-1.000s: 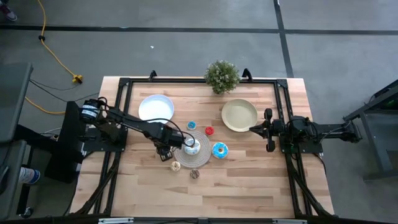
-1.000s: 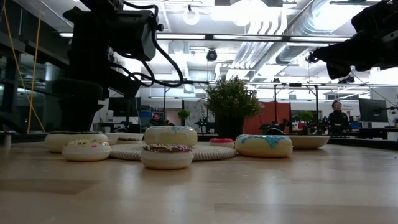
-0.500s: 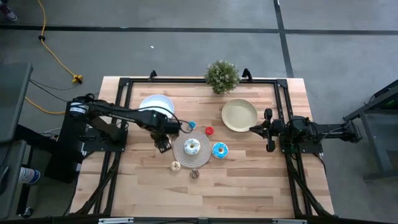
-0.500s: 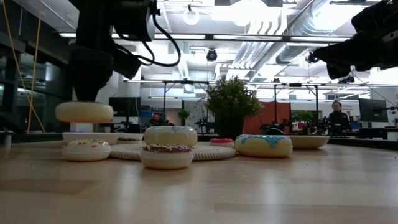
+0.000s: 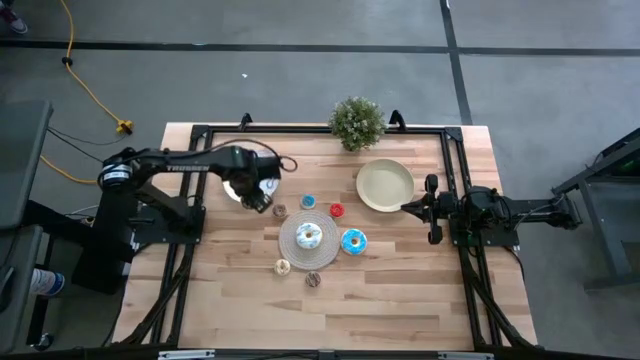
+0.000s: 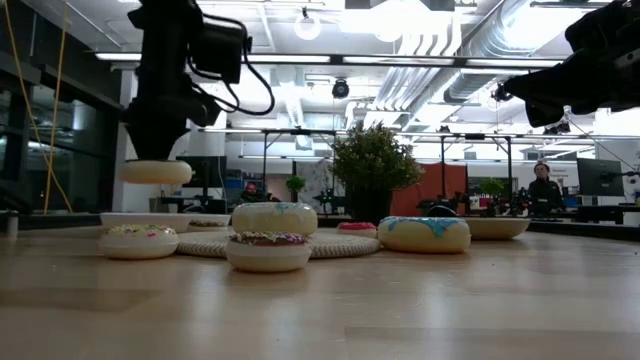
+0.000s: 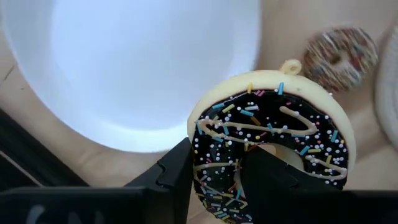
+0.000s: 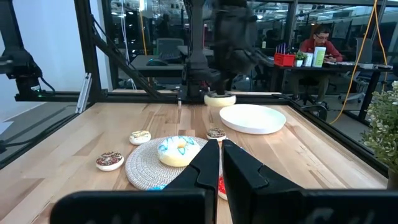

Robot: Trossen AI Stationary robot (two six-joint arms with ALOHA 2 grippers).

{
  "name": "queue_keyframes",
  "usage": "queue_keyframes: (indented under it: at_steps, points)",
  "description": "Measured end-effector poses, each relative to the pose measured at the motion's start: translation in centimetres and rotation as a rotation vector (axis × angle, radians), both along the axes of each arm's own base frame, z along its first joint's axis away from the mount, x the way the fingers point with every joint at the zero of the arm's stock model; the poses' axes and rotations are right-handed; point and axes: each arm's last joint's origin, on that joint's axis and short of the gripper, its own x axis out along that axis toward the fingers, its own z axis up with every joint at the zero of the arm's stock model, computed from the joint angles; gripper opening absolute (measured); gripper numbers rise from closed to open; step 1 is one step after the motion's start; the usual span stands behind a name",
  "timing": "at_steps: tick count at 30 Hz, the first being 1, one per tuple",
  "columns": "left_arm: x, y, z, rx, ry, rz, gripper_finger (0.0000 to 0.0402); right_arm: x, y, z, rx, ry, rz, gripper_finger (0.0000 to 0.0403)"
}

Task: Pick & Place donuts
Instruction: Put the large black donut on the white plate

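My left gripper (image 5: pixel 260 198) is shut on a cream donut with dark sprinkled icing (image 7: pixel 273 149), held in the air over the near rim of the white plate (image 5: pixel 243 170). In the low view this donut (image 6: pixel 155 172) hangs above the plate (image 6: pixel 150 219). A white-blue donut (image 5: pixel 309 236) lies flat on the woven mat (image 5: pixel 322 254). Around the mat, flat on the table, lie a blue donut (image 5: pixel 352 241), a red one (image 5: pixel 337 210), a small blue one (image 5: pixel 308 201), a brown one (image 5: pixel 281 211) and two small ones (image 5: pixel 283 266) (image 5: pixel 313 279). My right gripper (image 5: pixel 431 210) waits shut at the table's right. My left gripper has one finger (image 7: pixel 270 177) in the donut's hole and the other (image 7: pixel 177 177) outside the ring, pinching the ring's wall (image 7: pixel 214 158) between them. The fingers come from above, pointing down. The donut is lifted clear and lies roughly level below them.
A cream-yellow plate (image 5: pixel 385 185) lies to the right of the donuts, and a potted plant (image 5: pixel 357 122) stands at the far edge. A black frame rail (image 5: pixel 190 180) runs along the table's sides. Bare wood spreads across the near half of the table (image 5: pixel 330 315).
My left gripper has lifted the dark-iced donut off the table beside the mat's left edge and carried it up and toward the far left, until it hangs over the white plate's near rim. The brown donut that the arm covered now shows.
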Motion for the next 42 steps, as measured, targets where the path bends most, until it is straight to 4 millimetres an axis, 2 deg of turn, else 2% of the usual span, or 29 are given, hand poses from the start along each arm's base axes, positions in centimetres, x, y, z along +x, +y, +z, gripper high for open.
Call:
queue_keyframes:
  at_steps: [11,19,33,42]
  points:
    - [-2.4,6.3,0.0,0.072,-0.021,0.207,0.0115,0.0,0.0,0.0,0.0,0.0,0.0,0.0012]
    - [-4.1,9.0,-0.1,0.092,-0.033,0.274,0.0115,0.0,0.0,0.0,0.0,0.0,0.0,0.0012]
    - [-6.8,10.5,-2.3,0.042,-0.037,0.494,0.0115,0.0,0.0,0.0,0.0,0.0,0.0,0.0012]
    - [-6.7,11.2,-3.8,0.024,0.014,0.59,0.0115,0.0,0.0,0.0,0.0,0.0,0.0,0.0012]
